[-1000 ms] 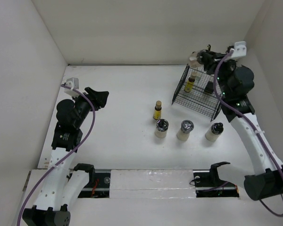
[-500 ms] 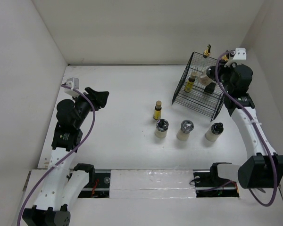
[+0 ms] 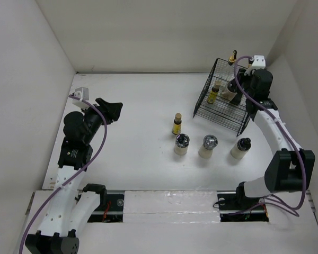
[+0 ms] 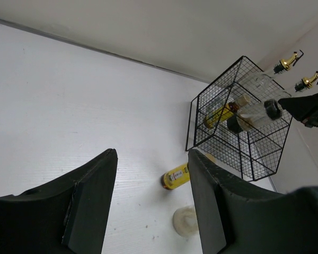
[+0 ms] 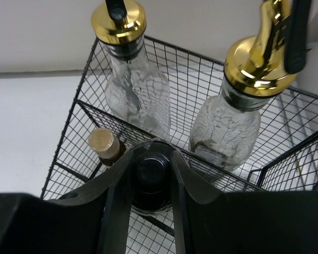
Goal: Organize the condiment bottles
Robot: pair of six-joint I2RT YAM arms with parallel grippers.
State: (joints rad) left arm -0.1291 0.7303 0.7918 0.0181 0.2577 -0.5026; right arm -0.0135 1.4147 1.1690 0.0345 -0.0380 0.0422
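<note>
I read the right gripper (image 5: 155, 149) clamped on a dark-lidded jar (image 5: 152, 177) at the wire basket (image 5: 79, 103). The left gripper (image 4: 151, 206) has its jaws apart and empty.

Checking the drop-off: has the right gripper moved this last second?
Yes. The right gripper, holding a dark-lidded jar, came from above the black wire basket down into it.

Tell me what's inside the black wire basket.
Seen: one glass bottle and a second glass bottle, both gold-topped, a small amber bottle, and a dark-lidded jar clamped in the jaws of the right gripper. The gripper hides the basket floor beneath it.
</note>
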